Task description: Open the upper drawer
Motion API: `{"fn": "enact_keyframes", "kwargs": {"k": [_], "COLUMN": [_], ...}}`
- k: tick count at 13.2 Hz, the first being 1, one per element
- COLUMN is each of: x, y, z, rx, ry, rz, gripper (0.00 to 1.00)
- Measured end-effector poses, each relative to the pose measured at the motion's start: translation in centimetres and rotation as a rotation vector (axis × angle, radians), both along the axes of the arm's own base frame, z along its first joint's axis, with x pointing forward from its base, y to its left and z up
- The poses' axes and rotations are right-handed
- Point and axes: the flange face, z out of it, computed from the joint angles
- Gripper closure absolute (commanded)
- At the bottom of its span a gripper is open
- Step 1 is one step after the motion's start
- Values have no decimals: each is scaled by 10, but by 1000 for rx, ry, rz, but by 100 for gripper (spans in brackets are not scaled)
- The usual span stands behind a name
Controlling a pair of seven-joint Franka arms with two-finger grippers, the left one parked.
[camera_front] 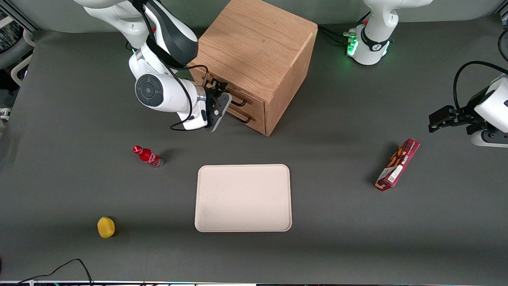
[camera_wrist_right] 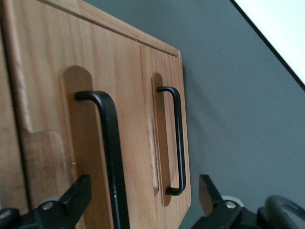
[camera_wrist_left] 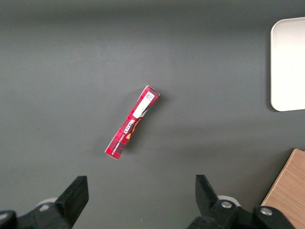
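Observation:
The oak cabinet (camera_front: 254,43) stands at the back of the table, its two drawer fronts facing the working arm's end. The upper drawer (camera_front: 256,105) and the drawer below it both look shut. My right gripper (camera_front: 219,98) is right in front of the upper drawer, at handle height. In the right wrist view the gripper (camera_wrist_right: 142,202) is open, and the upper drawer's black bar handle (camera_wrist_right: 112,157) passes between its fingers (camera_wrist_right: 71,200), close to one of them. The lower drawer's handle (camera_wrist_right: 177,138) lies farther out, toward the table.
A cream tray (camera_front: 243,197) lies nearer the front camera than the cabinet. A red bottle (camera_front: 148,156) and a yellow object (camera_front: 106,227) lie toward the working arm's end. A red snack box (camera_front: 398,164) lies toward the parked arm's end.

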Motion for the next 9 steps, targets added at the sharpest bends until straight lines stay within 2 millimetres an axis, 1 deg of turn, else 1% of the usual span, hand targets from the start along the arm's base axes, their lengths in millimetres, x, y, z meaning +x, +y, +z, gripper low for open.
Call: {"fn": "enact_keyframes", "kwargs": {"k": [2, 9], "x": [-1, -1], "y": [-1, -2], "z": [-5, -12], "rx": [-2, -3], "ry": [-1, -16], "rz": [-4, -14], "gripper": [0, 0]}}
